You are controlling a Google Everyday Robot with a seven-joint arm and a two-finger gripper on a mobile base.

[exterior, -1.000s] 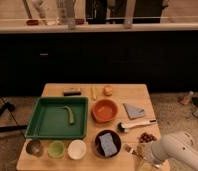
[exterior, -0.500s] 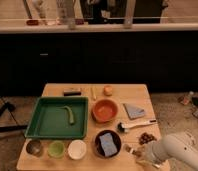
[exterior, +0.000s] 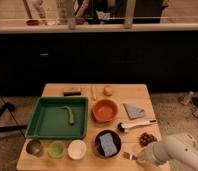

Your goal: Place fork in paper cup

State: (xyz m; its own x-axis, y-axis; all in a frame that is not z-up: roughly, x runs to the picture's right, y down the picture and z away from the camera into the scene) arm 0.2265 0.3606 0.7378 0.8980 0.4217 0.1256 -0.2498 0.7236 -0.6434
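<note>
The fork (exterior: 127, 155) lies at the table's front edge, right of the dark bowl; only a short silver end of it shows. My gripper (exterior: 137, 159) sits low over the rest of the fork, at the end of the white arm (exterior: 174, 151) that reaches in from the bottom right. It is shut on the fork. The paper cup (exterior: 77, 149) stands upright in the front row, left of the dark bowl and about a bowl's width from the gripper.
A dark bowl (exterior: 108, 144) holding a blue sponge separates the gripper from the cup. A light green cup (exterior: 56, 149) and a grey cup (exterior: 34, 147) stand further left. Behind are a green tray (exterior: 44, 120), an orange bowl (exterior: 105, 110), a white-handled tool (exterior: 137, 125) and a brown cluster (exterior: 148, 138).
The gripper has closed from open to shut over the fork at the table's front edge. The arm has barely shifted, and nothing else on the table has moved.
</note>
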